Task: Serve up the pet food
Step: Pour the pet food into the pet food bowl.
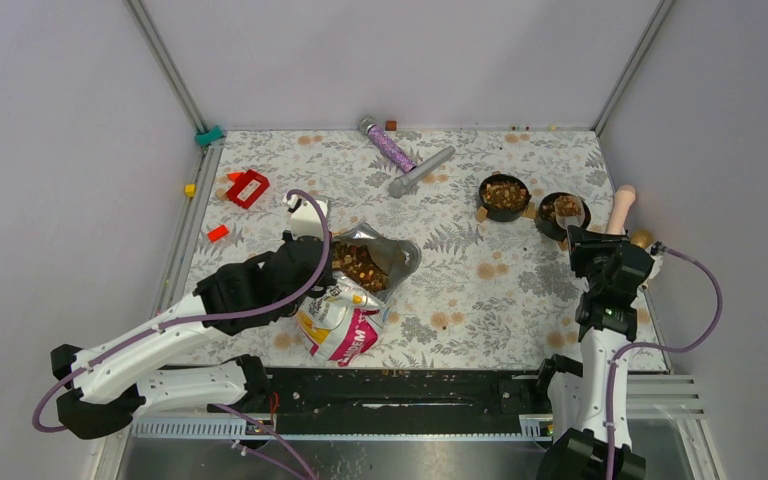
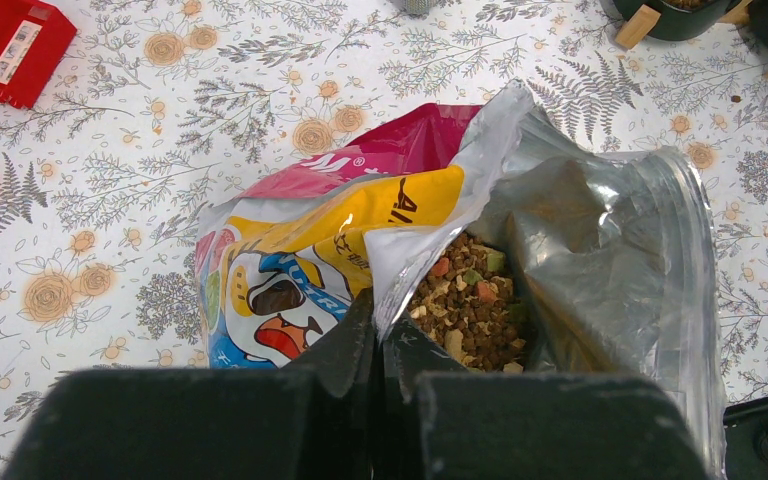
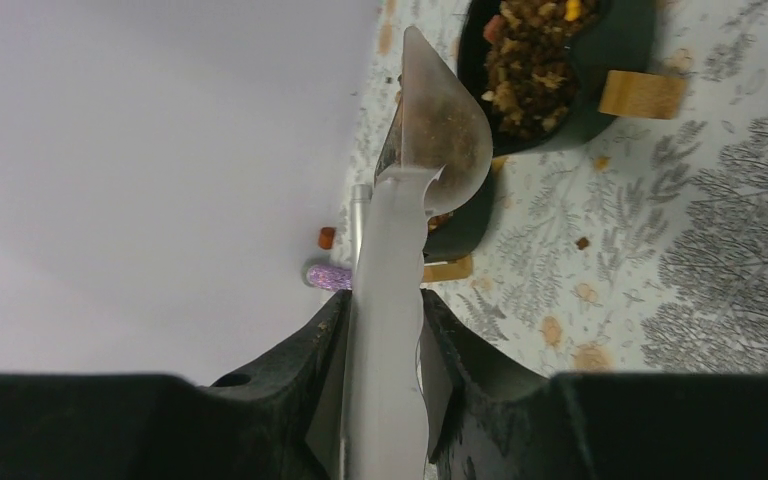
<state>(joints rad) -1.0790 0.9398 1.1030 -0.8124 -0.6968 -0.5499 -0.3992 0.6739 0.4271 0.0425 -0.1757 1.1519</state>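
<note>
Bowls (image 1: 481, 195) two, holding pet food (image 1: 505, 192); bag (image 1: 345, 325) one.

- top view looks down over the table (image 1: 480, 320) from behind.
- left wrist hangs close above the bag (image 2: 360, 210), shared overhead.
- right wrist faces the bowls (image 3: 620, 70), close.

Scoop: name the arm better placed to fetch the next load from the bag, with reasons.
Right, probably. The right gripper clamps the scoop beside the bowls; the left gripper is shut on the bag at its rim, holding its mouth open over the kibble.
</note>
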